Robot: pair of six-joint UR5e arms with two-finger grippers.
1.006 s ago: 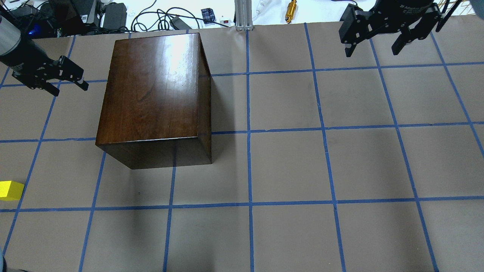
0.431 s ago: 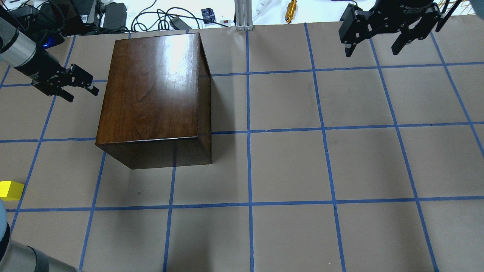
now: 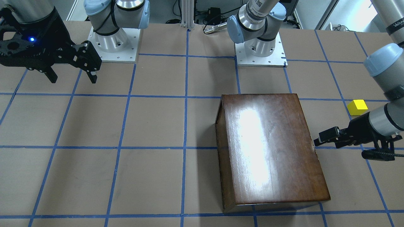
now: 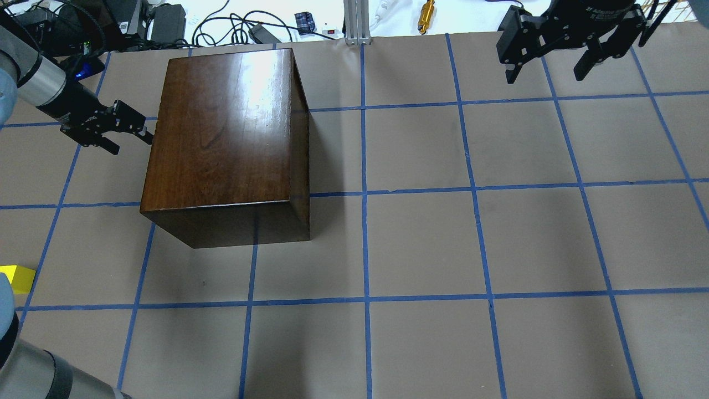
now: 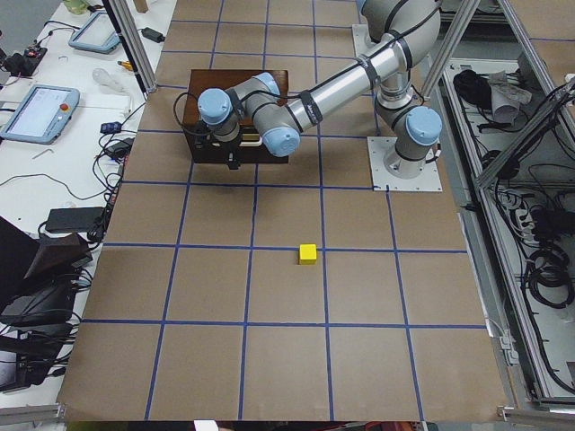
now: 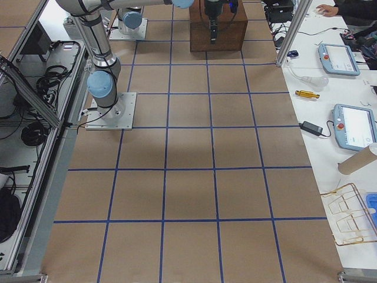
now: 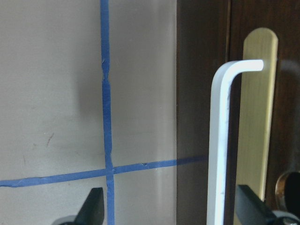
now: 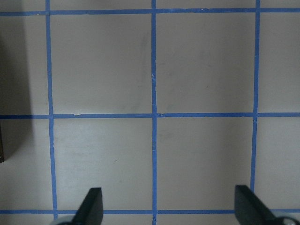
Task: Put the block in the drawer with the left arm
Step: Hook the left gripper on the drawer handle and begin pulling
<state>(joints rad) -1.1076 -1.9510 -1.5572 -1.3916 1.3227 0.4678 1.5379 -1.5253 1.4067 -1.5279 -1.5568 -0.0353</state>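
"While the left gripper [image 4: 133,145] hangs by the cabinet [image 4: 221,127], how do its fingers [image 7: 96,206] stand?"

"Spread wide, just short of the drawer [image 7: 287,89], which sits shut. Its whitish handle [image 7: 219,140] lies ahead of them."

"And the block [image 3: 357,107]?"

"On the counter [image 4: 421,244], apart from the cabinet, toward the counter's left end, about midway between the robot's edge and the operators' edge."

"The right gripper [image 4: 544,75]?"

"High above the counter, well off the cabinet's other side, fingers spread too."

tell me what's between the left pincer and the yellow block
Only bare table and blue tape lie between left pincer and block, clearest in the exterior left view.
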